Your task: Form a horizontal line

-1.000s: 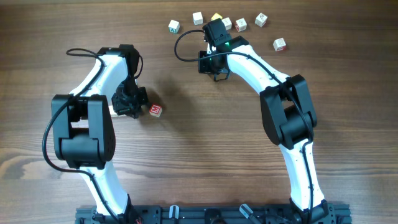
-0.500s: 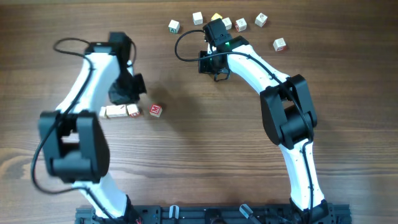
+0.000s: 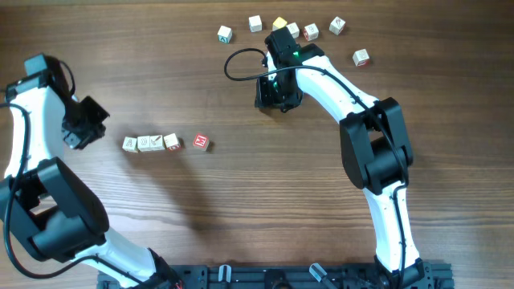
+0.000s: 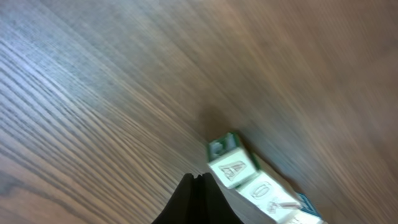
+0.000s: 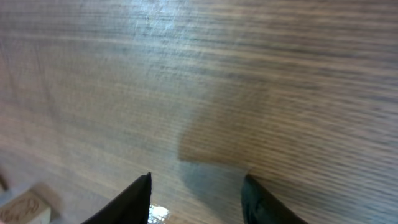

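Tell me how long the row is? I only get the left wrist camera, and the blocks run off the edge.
Observer: The row has four blocks touching. The M block sits apart on its right, across a gap.
Kid: Where's the other hand?
Observer: The right hand is open over bare table, well away from the row.
Kid: Any more blocks?
Observer: Yes, loose blocks lie scattered beyond that hand, at the far side.

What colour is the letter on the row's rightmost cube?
White, on the M cube; overhead view shows it best.
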Controlling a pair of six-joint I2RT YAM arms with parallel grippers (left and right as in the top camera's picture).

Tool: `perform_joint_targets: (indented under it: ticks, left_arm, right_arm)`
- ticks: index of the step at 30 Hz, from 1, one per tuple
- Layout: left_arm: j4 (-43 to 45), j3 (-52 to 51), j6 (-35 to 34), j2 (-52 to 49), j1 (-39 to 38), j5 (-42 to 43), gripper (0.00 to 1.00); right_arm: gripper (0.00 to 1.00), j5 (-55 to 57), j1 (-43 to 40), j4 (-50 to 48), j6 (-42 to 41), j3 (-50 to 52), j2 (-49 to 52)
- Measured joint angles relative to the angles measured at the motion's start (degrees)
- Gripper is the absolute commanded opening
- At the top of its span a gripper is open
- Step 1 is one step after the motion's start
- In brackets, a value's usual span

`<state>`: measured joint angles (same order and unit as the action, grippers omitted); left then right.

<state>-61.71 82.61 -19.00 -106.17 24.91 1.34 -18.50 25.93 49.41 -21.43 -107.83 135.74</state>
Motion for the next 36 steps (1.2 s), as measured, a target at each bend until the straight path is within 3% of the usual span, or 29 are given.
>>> perform_joint_targets:
  ticks: [4,9,15,23,36]
  left_arm:
    - [6.6,-8.0,-0.6,0.0,2.6,0.0,0.04]
    - [15.5,-15.9,-0.8,0.0,3.7,0.0,0.04]
    - [19.0,-17.5,-0.9,0.0,3.7,0.0,0.04]
    - [20.0,-17.5,-0.9,0.0,3.7,3.3,0.04]
    - [18.1,-17.5,-0.9,0.0,3.7,4.8,0.04]
  right_arm:
    - [0.04,-3.7,0.0,0.5,-0.1,0.9,0.2]
    - [0.04,-6.9,0.9,2.2,-2.7,1.2,0.9]
    - [0.04,-12.3,5.4,6.6,-7.5,1.6,1.3]
    - [0.04,-16.2,14.5,3.9,-8.5,1.6,2.1]
    - [0.04,-14.7,15.2,-4.9,-8.6,1.7,2.1]
